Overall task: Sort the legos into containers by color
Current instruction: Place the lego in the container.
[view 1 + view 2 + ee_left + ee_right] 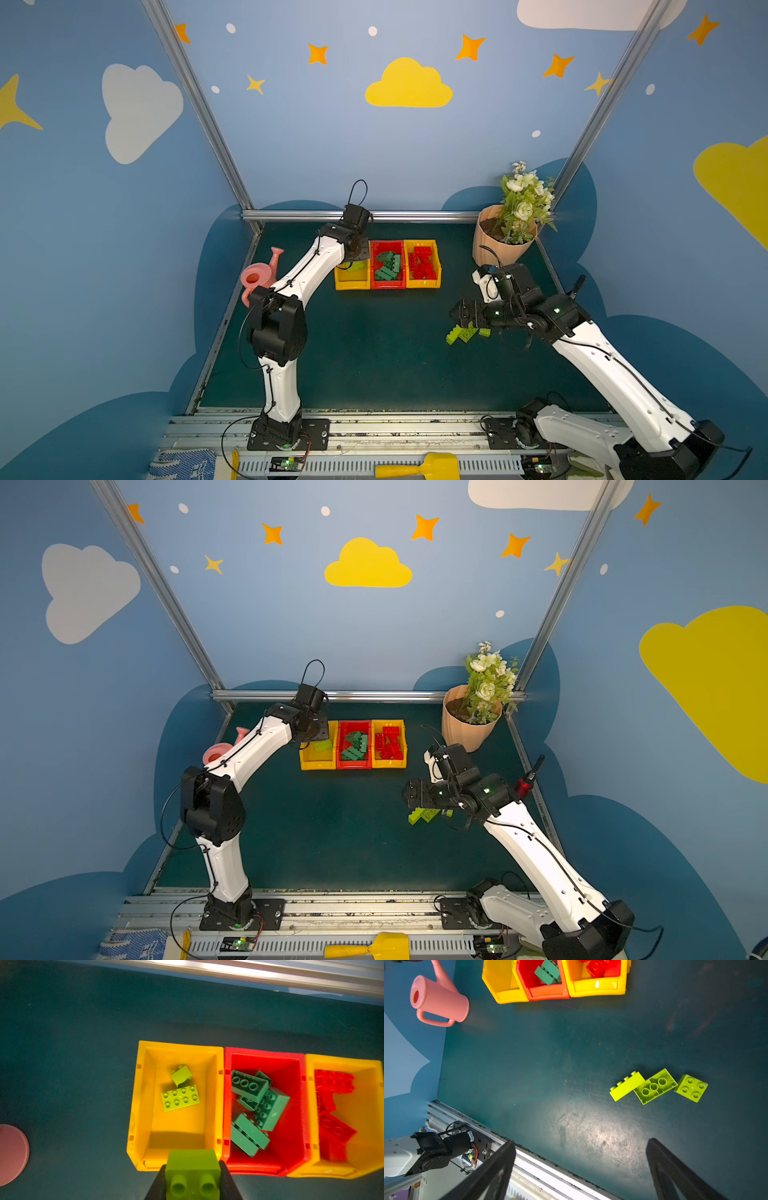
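We see the left gripper [193,1166] clamped on a lime green brick [193,1157], one finger pressed to each side and the studs facing the wrist camera. Three bins stand in a touching row at 12 o'clock on the table [374,365]. The held brick hangs over the 6 o'clock rim of the end yellow bin [143,1105], the one at the row's 9 o'clock end. Inside that bin, two lime bricks [180,1098] lie apart from the gripper. Dark green bricks [259,1105] are piled in the red bin [291,1126] beside it, and red bricks [334,1082] lie in the other yellow bin [365,1105].

The right gripper [581,1141] has its jaws spread wide and grips nothing. In both top views it hovers near 4 o'clock on the table. Three loose lime bricks [461,333] lie on the mat just at the right gripper's 6 o'clock, untouched and well apart from the bins. Two of them touch, and the square one [691,1088] sits just beside them.
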Tool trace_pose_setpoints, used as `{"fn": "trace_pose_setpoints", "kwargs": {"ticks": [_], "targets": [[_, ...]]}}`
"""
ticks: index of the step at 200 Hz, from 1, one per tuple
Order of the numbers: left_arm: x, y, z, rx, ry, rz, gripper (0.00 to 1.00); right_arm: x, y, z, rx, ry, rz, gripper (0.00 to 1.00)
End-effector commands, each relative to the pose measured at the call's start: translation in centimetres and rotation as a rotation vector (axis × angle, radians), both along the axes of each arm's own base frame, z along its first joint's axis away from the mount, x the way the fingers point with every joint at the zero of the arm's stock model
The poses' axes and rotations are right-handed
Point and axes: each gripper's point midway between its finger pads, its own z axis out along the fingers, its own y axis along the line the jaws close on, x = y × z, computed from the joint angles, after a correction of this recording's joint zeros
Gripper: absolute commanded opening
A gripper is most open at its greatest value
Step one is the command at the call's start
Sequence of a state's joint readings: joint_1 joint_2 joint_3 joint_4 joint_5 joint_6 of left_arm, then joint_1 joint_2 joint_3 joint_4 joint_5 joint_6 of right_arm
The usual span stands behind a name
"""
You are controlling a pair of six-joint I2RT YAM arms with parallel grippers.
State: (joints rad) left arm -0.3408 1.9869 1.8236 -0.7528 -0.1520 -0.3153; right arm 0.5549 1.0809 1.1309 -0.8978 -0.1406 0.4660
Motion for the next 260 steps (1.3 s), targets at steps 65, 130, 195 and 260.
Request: {"fn": "trace_pose_setpoints", "kwargs": {"ticks": [65,130,195,260], "targets": [[4.2,1.7,-5.6,0.074,0.135,0.004,0.75,0.2,-0.9,1.4,-0.012,-0.025,-0.032,0.97],[0.5,-4.2,-0.5,0.041,0.011,-0.183,0.85,-0.7,-1.6,1.3,-0.003,-0.028,-0.047,0.97],[-11.5,-18.1,-2.0,-0.065,-0.029,-0.578,0.87,-3.7,-3.7,0.8,0.020,-0.043,-0.087,0.97],[-18.5,-25.6,-7.7,0.020,0.067,-0.803,0.86,-6.6,-5.9,0.9,0.038,-0.068,-0.125,0.97]]}}
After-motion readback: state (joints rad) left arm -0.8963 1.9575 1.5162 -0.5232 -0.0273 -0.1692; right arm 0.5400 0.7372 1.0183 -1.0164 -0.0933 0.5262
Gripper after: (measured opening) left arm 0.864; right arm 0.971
